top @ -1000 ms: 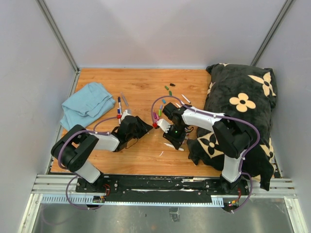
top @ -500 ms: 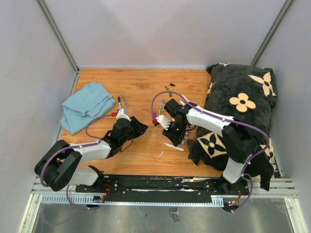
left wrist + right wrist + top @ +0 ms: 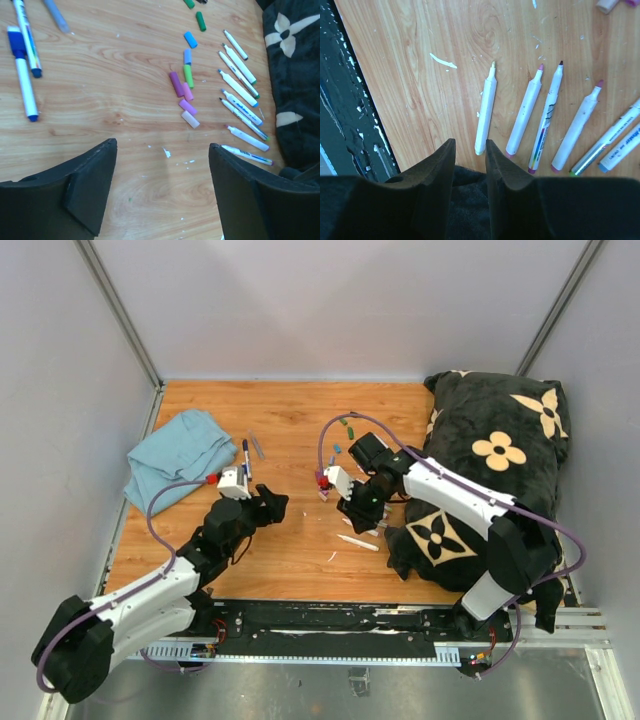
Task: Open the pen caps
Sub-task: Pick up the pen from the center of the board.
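Top external view: a black cushion (image 3: 500, 440) with cream flowers fills the right side of the wooden desk (image 3: 300, 420), and everything else lies to its left. Farthest from the cushion is a crumpled light-blue cloth (image 3: 178, 455). Between cloth and cushion, nearer the cloth, lie two white pens (image 3: 24, 75) with blue caps on and a slim grey-blue stick (image 3: 55, 15). The right arm reaches out over the cushion's near-left corner, and from above it hides much of what lies just beside the cushion.

The left wrist view shows that strip plainly. A row of uncapped white markers (image 3: 239, 89) lies along the cushion's edge. The pen caps (image 3: 176, 83) lie loose on the wood in a ragged line just beyond the markers, on the side away from the cushion. They are green, blue, purple, pink and one pale, and several touch each other.

The left claw (image 3: 162, 145) is spread wide and holds nothing, hanging over bare, white-flecked wood farther from the cushion than the markers. The right claw (image 3: 470, 142) has its fingers drawn near together with a narrow gap, pinching nothing. It hangs at the cushion's edge over the butt end of one marker, with dark fabric showing behind the fingers.
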`<state>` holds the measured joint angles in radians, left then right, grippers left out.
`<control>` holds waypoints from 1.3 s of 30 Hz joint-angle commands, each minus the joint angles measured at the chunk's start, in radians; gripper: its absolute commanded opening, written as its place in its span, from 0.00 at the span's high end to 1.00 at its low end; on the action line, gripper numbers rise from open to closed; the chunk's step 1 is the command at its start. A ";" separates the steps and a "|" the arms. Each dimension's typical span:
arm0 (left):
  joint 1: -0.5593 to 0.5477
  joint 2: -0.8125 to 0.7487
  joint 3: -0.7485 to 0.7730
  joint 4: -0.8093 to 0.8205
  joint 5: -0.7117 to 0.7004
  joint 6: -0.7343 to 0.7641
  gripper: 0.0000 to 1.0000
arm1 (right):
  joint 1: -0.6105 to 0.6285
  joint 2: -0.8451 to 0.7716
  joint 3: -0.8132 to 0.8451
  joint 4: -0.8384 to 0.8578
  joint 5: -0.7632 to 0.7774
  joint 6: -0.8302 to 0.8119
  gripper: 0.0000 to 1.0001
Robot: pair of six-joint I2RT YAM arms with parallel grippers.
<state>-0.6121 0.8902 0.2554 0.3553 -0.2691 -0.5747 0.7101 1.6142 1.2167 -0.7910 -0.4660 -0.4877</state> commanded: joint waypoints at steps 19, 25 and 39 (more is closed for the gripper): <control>0.120 -0.047 -0.015 -0.021 -0.139 0.142 0.01 | -0.076 -0.132 -0.011 0.006 -0.112 -0.059 0.68; 0.166 0.018 0.005 -0.004 -0.097 0.136 0.01 | -0.078 -0.129 -0.010 0.007 -0.117 -0.061 0.68; 0.238 0.069 0.002 0.025 -0.018 0.116 0.01 | -0.082 -0.128 -0.012 0.006 -0.126 -0.063 0.67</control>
<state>-0.3931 0.9497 0.2302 0.3397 -0.3115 -0.4530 0.6456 1.4887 1.2160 -0.7826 -0.5663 -0.5312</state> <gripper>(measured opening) 0.993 0.324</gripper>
